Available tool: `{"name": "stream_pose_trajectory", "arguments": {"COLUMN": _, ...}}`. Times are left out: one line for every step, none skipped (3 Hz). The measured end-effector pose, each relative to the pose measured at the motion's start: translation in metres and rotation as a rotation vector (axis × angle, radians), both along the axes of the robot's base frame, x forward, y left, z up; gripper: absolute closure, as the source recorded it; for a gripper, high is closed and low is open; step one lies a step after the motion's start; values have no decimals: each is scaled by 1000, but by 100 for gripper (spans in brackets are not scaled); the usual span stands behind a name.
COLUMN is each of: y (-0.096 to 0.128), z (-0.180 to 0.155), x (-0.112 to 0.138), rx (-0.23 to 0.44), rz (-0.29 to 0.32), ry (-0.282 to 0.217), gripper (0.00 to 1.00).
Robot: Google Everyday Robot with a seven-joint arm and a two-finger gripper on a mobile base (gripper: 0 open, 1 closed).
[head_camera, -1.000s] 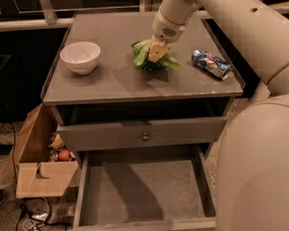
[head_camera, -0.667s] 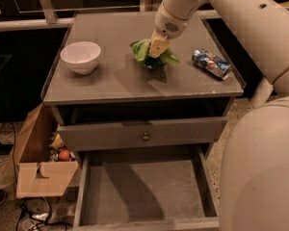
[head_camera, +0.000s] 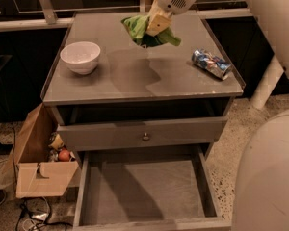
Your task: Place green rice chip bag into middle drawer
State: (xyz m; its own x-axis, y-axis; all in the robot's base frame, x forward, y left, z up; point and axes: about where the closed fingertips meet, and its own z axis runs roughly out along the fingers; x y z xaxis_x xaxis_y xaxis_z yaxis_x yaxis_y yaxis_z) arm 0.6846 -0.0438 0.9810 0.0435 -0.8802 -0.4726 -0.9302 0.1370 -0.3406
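Note:
My gripper (head_camera: 155, 25) hangs from the arm at the top of the camera view, over the back of the cabinet top. It is shut on the green rice chip bag (head_camera: 136, 27), a crinkled light-green bag that hangs in the air above the top and casts a shadow below. The middle drawer (head_camera: 144, 196) is pulled open at the bottom of the cabinet. It is wide and shallow with a bare grey floor, well below and in front of the gripper.
A white bowl (head_camera: 80, 57) sits at the left of the cabinet top (head_camera: 135, 81). A crushed blue-silver can (head_camera: 211, 63) lies at the right. A drawer front with a round knob (head_camera: 145, 136) sticks out above the open drawer. A cardboard box (head_camera: 38, 167) stands on the floor at the left.
The gripper has risen with the green bag in it, lifting the bag off the cabinet top. The bowl, the can and the drawers have not moved.

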Motion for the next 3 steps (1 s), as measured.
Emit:
{"name": "stream_pose_trajectory", "arguments": {"y": -6, "z": 28, "x": -20, "rx": -1, "rz": 15, "ry": -37, "gripper": 100}}
{"name": "stream_pose_trajectory", "arguments": {"y": -6, "z": 30, "x": -21, "rx": -1, "rz": 15, "ry": -41, "gripper": 100}}
{"name": "stream_pose_trajectory", "arguments": {"y": -15, "z": 29, "x": -32, "rx": -21, "rz": -9, "ry": -27, "gripper": 100}}
